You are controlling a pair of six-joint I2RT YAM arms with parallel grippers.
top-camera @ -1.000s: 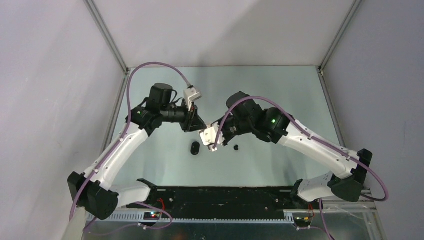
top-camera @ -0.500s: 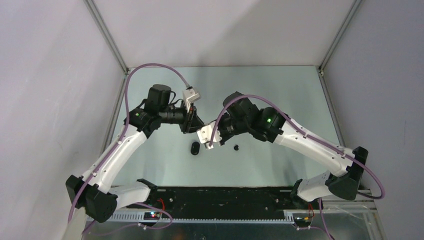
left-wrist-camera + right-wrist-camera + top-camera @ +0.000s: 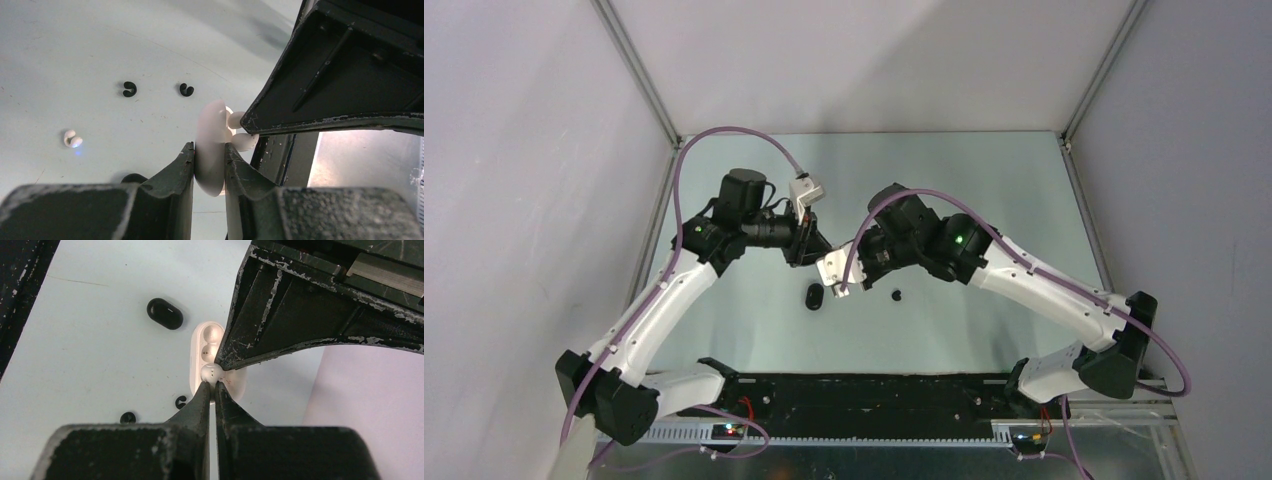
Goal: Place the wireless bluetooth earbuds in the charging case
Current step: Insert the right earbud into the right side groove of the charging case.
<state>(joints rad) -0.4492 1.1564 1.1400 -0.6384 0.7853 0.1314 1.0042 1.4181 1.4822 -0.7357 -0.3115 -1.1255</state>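
Note:
My left gripper is shut on a white oval case, held on edge above the table. My right gripper is shut on a white earbud and presses it against the open face of that white case. The black charging case lies closed on the table below, also in the top view. Two black earbuds and one white earbud lie loose on the table.
The two grippers meet fingertip to fingertip over the table's middle. Grey walls close in the left, right and back. A black rail carrying the arm bases runs along the near edge.
The right gripper has crept a little left, closer to the left gripper and the white case. The left arm shifted slightly. Both grips are unchanged.

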